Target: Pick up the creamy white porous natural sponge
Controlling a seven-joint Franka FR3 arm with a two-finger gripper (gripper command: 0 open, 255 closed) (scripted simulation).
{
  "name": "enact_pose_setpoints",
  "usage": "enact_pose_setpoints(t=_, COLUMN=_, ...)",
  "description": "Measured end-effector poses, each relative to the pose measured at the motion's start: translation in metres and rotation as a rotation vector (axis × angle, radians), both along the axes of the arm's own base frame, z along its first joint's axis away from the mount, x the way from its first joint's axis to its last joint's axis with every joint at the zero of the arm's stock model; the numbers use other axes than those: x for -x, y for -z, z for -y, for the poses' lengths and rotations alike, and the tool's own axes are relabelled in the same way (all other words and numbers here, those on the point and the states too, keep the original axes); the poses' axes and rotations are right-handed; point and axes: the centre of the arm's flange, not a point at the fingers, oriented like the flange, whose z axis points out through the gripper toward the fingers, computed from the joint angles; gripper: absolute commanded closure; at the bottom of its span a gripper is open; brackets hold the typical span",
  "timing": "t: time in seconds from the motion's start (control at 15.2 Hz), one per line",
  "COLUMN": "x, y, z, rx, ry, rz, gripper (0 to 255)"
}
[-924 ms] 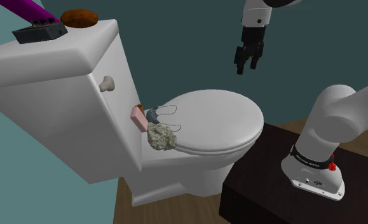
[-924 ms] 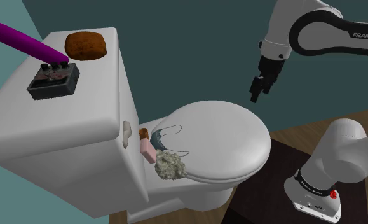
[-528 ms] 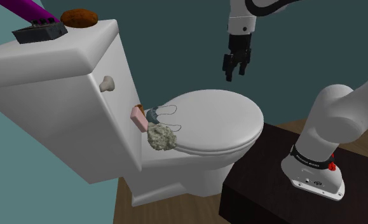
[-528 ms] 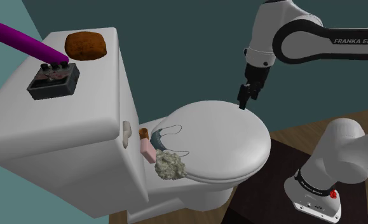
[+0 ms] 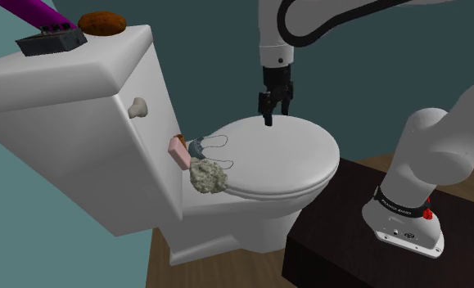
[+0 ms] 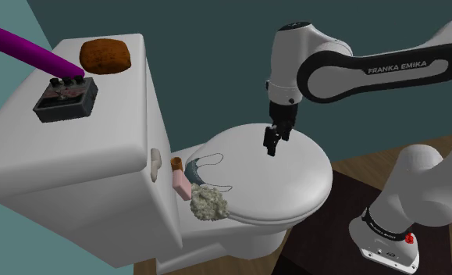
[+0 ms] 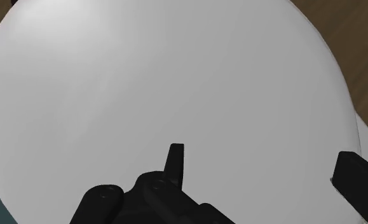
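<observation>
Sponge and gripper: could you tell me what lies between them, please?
In the shoulder view, mostly bare white toilet lid separates the gripper and the sponge; beside the sponge, a thin loop of the blue-grey mask lies on the lid.

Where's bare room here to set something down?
The lid is mostly bare. The tank top is free in front of the black box and brown pad. Crowded: lid's rim by the tank, where sponge, pink bar and blue mask bunch.

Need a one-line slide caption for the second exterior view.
Open gripper hovers above the closed toilet lid; the pale sponge lies untouched at the lid's edge.
</observation>
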Motion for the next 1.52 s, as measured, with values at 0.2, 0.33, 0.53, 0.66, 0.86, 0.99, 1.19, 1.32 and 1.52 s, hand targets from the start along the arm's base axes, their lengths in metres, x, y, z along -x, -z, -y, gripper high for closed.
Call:
enact_pose_setpoints(t=0.2, x=-0.016, y=0.01, z=-0.037, rx=-0.002, ry=-0.042, rz=-0.016, gripper=0)
enact_pose_setpoints(t=0.33, x=-0.026, y=0.023, z=-0.056, rx=-0.003, ry=-0.07, rz=-0.028, gripper=0)
enact_pose_setpoints(t=0.53, x=-0.044, y=0.04, z=-0.093, rx=-0.005, ry=-0.112, rz=-0.044, gripper=0)
enact_pose_setpoints(t=0.66, x=-0.052, y=0.05, z=-0.118, rx=-0.006, ry=-0.141, rz=-0.056, gripper=0)
enact_pose_setpoints(t=0.86, x=-0.059, y=0.065, z=-0.153, rx=-0.007, ry=-0.182, rz=-0.073, gripper=0)
enact_pose_setpoints(t=0.99, x=-0.067, y=0.076, z=-0.179, rx=-0.009, ry=-0.21, rz=-0.084, gripper=0)
enact_pose_setpoints(t=1.19, x=-0.074, y=0.092, z=-0.209, rx=-0.01, ry=-0.243, rz=-0.097, gripper=0)
enact_pose_setpoints(t=1.32, x=-0.073, y=0.103, z=-0.212, rx=-0.011, ry=-0.248, rz=-0.1, gripper=0)
enact_pose_setpoints(t=1.52, x=-0.074, y=0.119, z=-0.212, rx=-0.011, ry=-0.249, rz=-0.1, gripper=0)
